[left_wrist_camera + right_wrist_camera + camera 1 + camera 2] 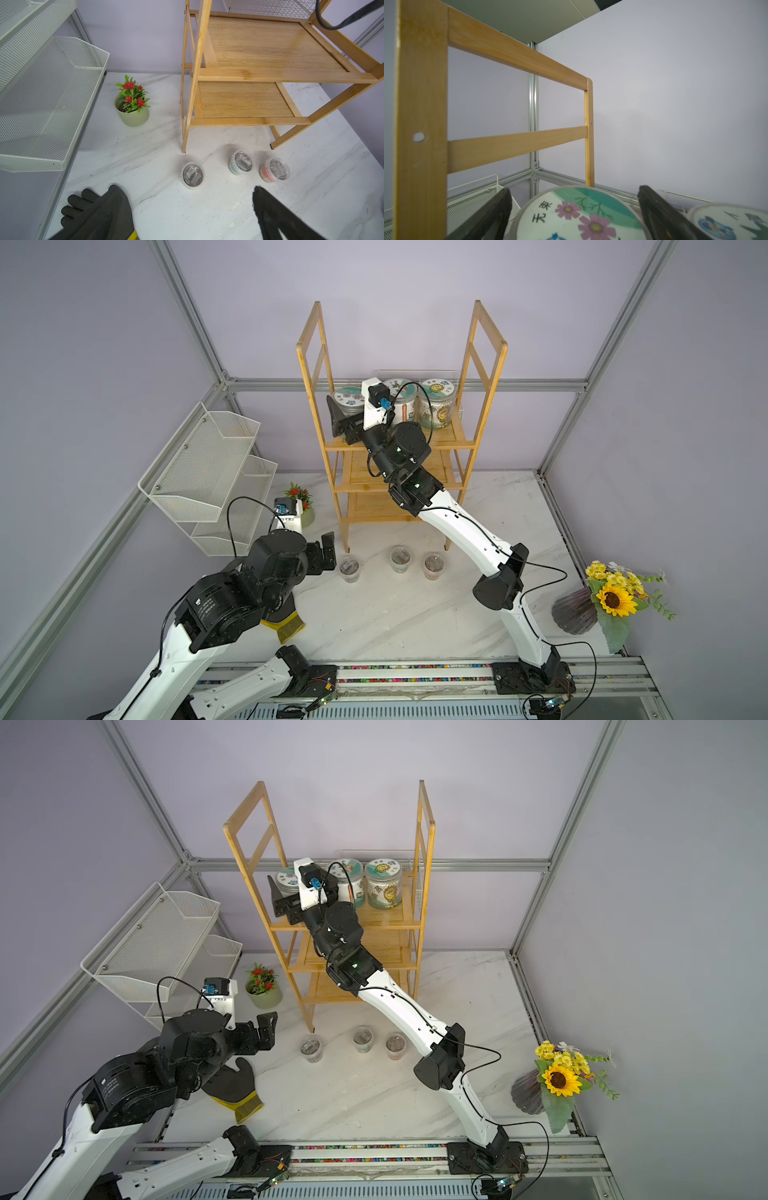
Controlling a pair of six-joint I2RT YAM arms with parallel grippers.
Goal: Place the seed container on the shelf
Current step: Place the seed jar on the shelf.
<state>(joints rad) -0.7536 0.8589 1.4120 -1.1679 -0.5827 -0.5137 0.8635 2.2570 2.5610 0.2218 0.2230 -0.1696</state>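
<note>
Left arm sits closest to the lens in both top views, folded low over a glove. The left tool hangs w/ fingers apart, holding nothing, near the tubs. It's parked there, I'd say, to leave the shelf free for the other arm. Right arm reaches up to the top tier, where the jar stands at the left end of a row w/ mid jar and end jar.

Left wrist view: tubs on the surface in front of the shelf, two tiers in view bare.

Right wrist view: right tool straddles the jar lid, fingers spread, slim gaps both sides, so no grip. Jar base is hidden, prob. resting on the tier. Backing out straight shouldn't tip it or nudge mid jar.
</note>
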